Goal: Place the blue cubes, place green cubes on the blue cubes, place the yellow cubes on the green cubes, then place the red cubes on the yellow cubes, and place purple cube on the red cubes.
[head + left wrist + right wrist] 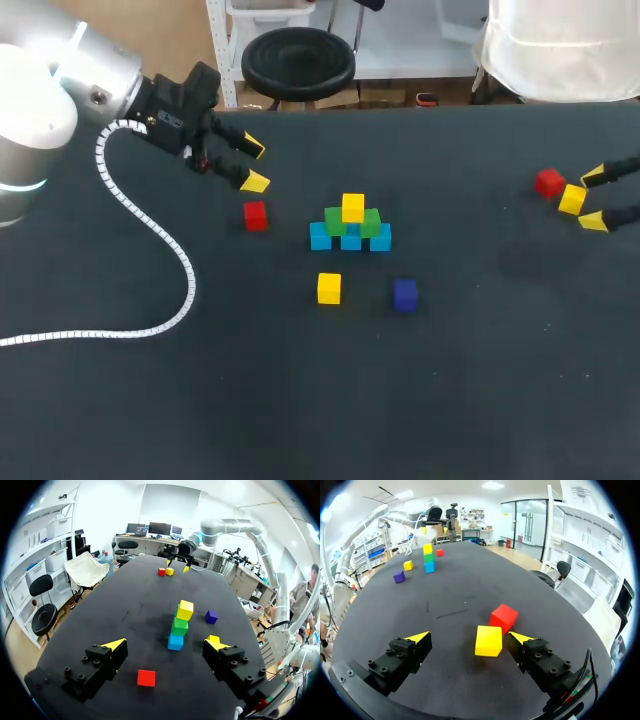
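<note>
At the table's middle stands a pyramid: three blue cubes point(351, 240), two green cubes point(336, 221) on them, and one yellow cube point(353, 207) on top. A loose yellow cube point(329, 288) and a purple cube point(404, 294) lie in front of it. A red cube point(256, 215) lies just ahead of my open left gripper point(254, 165), low between its fingers in the left wrist view point(146, 677). My right gripper point(593, 198) is open around another yellow cube point(488, 640) without touching it. A second red cube point(503, 618) sits just beyond that one.
A white coiled cable point(150, 235) trails from my left arm across the table's left side. The dark table point(470, 380) stretches wide in front of the cubes. In the left wrist view my right gripper point(178, 561) shows far off behind the pyramid point(179, 626).
</note>
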Robot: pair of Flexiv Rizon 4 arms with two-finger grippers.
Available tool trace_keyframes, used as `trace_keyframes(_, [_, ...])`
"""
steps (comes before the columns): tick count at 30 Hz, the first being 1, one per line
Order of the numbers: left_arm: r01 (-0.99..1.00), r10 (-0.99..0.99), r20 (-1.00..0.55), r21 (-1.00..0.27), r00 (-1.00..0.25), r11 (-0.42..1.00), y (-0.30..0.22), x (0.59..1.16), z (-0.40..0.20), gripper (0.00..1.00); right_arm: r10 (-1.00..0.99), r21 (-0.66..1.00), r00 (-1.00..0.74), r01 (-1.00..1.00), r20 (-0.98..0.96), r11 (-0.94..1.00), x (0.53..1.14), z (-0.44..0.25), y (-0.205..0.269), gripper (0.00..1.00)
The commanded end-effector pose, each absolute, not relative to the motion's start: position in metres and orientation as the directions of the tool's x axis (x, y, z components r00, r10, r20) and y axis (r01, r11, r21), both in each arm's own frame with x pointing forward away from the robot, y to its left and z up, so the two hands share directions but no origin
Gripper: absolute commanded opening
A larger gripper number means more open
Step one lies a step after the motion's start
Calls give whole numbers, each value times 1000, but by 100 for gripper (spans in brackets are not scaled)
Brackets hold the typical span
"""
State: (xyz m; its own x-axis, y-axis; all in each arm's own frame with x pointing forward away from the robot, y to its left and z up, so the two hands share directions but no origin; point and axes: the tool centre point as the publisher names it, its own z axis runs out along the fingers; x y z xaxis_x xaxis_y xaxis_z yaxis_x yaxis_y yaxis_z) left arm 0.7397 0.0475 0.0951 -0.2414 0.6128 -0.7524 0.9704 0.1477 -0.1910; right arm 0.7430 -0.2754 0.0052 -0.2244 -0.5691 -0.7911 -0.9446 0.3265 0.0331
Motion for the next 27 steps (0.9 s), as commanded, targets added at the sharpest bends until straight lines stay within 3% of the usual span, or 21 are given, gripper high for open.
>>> trace_keyframes(1, [970,615,-750,-194,-242,146,48,741,95,100,-568,57,-221,-955,-793,292,752,-1,-270,100])
trace_keyframes(5, [970,615,-750,-194,-242,146,48,741,95,100,-569,60,-220,-956,-792,286,750,-3,-266,100])
trace_keyframes(6, [970,615,-750,-194,-242,146,48,741,95,100,-569,60,-219,-957,-792,285,749,-3,-265,49])
trace_keyframes(7, [970,615,-750,-194,-242,146,48,741,95,100,-569,60,-219,-957,-792,285,748,-4,-265,40])
trace_keyframes(8, [970,615,-750,-194,-242,146,48,741,95,100,-570,63,-223,-956,-791,287,745,-6,-266,0])
trace_keyframes(18, [970,615,-750,-194,-242,146,48,741,95,100,-563,52,-224,-951,-795,305,729,12,-268,0])
trace_keyframes(27, [970,615,-750,-194,-242,146,48,741,95,100,-592,55,-125,-989,-796,135,724,23,-211,0])
